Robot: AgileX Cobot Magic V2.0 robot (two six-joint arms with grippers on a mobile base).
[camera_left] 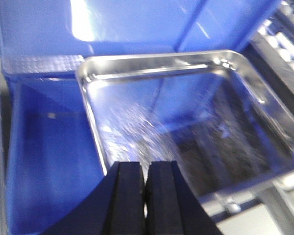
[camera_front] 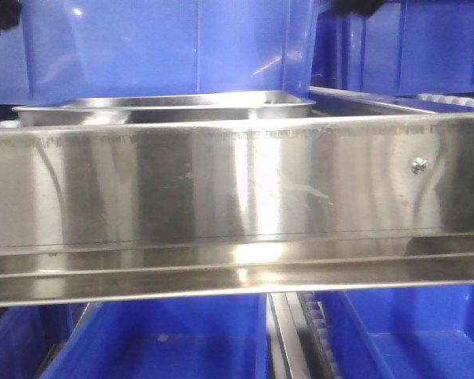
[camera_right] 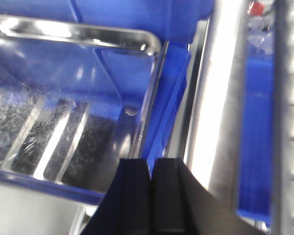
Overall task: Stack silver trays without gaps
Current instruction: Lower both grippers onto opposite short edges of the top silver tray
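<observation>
A silver tray (camera_front: 166,105) sits behind a long steel rail (camera_front: 237,197) and just in front of the smooth wall of a blue plastic bin (camera_front: 158,47). The tray is a shallow rectangular pan of polished stainless steel, with a flat out-turned rim and rounded corners. Its floor is finely scratched and mirrors the blue around it. In the front view the rail hides whatever the tray rests on. The rail is a broad brushed-metal band with soft vertical reflections, a folded lip along its lower edge and a small screw (camera_front: 419,164) near its right end. More blue bins (camera_front: 166,339) show beneath it.

The left gripper (camera_left: 145,196) hangs over the tray's near edge. Its matte black, flat-faced jaws are pressed together and hold nothing. The right gripper (camera_right: 151,196) hangs beside the tray's right corner, its black jaws likewise closed on nothing.
</observation>
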